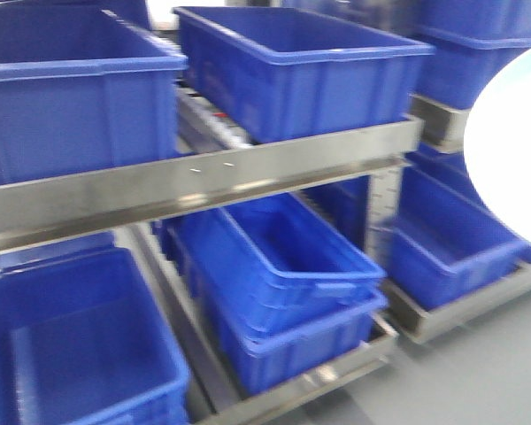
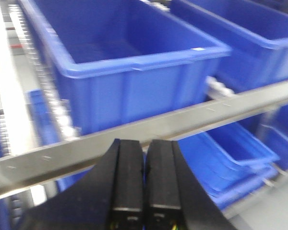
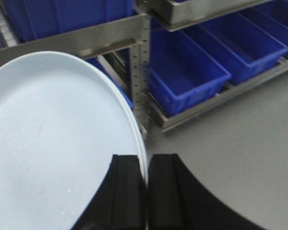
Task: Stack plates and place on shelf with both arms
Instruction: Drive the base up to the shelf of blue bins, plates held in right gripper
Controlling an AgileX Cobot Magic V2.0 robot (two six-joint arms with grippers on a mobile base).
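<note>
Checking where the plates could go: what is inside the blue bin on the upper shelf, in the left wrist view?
The blue bin shows bare floor and walls; nothing visible inside. Its near corner is hidden behind the front wall.

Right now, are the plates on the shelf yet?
Not yet. The right gripper has its jaws pinched on the rim of the plates, which look like two stacked, one edge just behind the other. The left gripper is shut and empty. The metal shelf ahead holds only blue bins, so placing remains.
</note>
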